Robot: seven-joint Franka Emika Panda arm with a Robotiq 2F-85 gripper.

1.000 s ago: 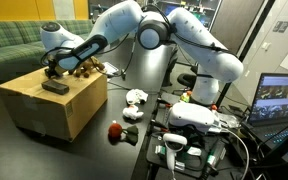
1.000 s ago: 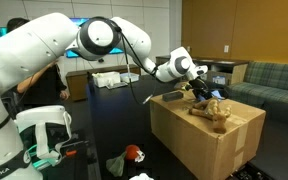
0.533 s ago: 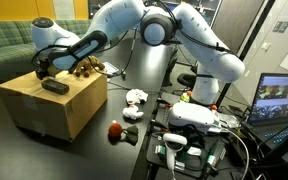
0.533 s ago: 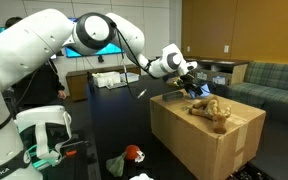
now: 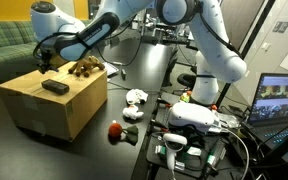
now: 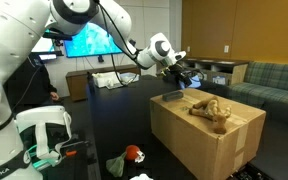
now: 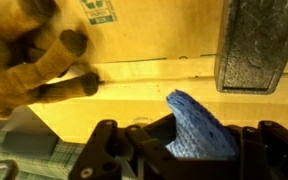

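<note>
between the closed-in fingers of the gripper, a blue object was pinched, raised just above the cardboard box. farther off on the box top lay a brown plush toy and, well apart from it, a dark grey block.

gripper pinching blue cloth, plush toy, box

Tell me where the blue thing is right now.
In the wrist view the blue thing is pinched in the claw above the cardboard box, between the brown plush toy and the dark block.
</note>
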